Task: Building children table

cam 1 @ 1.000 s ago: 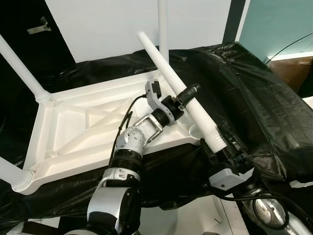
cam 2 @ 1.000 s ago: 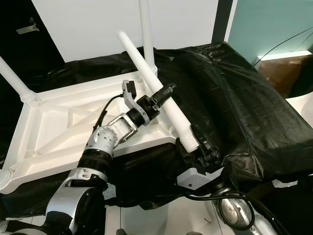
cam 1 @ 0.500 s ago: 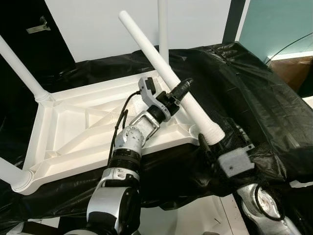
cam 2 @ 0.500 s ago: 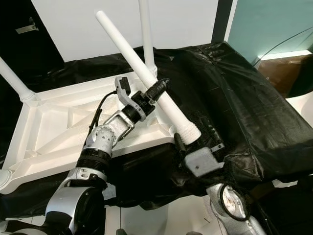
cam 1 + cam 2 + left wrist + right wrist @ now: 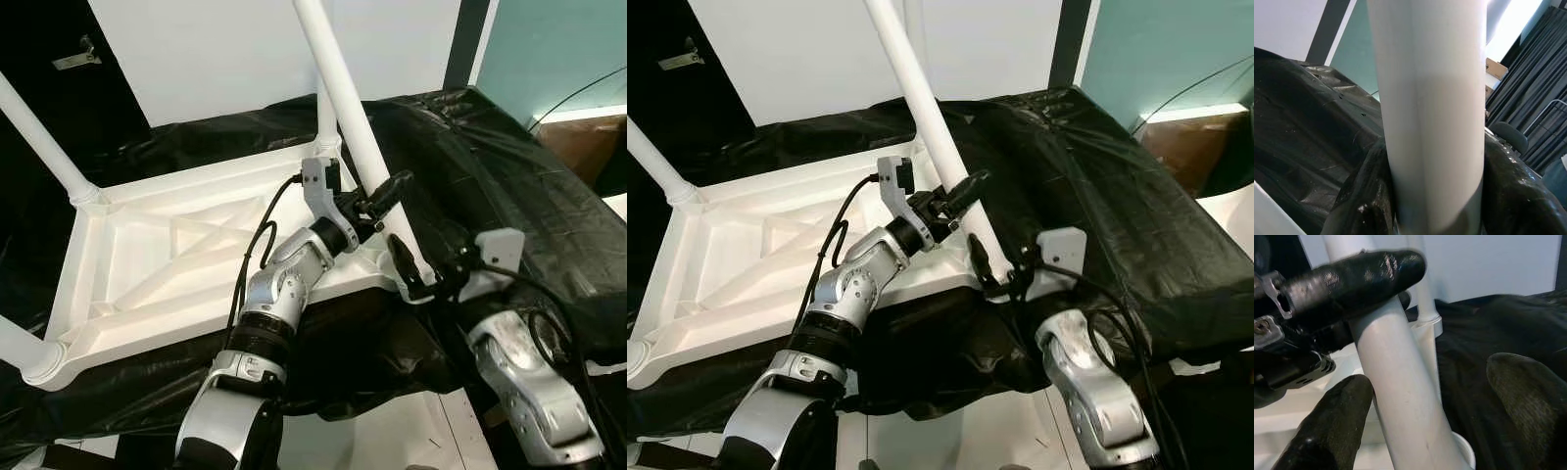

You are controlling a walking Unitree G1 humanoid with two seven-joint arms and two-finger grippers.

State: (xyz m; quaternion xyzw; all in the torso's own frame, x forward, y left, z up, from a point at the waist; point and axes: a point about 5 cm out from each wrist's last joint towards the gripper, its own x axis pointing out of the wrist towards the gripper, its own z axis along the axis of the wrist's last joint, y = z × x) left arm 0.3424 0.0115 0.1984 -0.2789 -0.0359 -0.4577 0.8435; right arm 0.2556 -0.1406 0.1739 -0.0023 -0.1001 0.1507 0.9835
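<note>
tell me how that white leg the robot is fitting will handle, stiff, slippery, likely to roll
The white table leg looks like a stiff, straight tube, so it should not flex. Its smooth, glossy round surface may slip or twist in the left gripper. Set loose on the black sheet, it would probably roll.

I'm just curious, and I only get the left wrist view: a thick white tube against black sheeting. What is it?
Observer: A table leg. The left gripper is shut on it part-way up.
Visitor: Where's the table?
Observer: The tabletop lies upside down on the black sheet. The leg's lower end meets its near right corner.
Visitor: Is the other arm helping?
Observer: The right gripper sits open around the leg near its base, one finger on each side.
</note>
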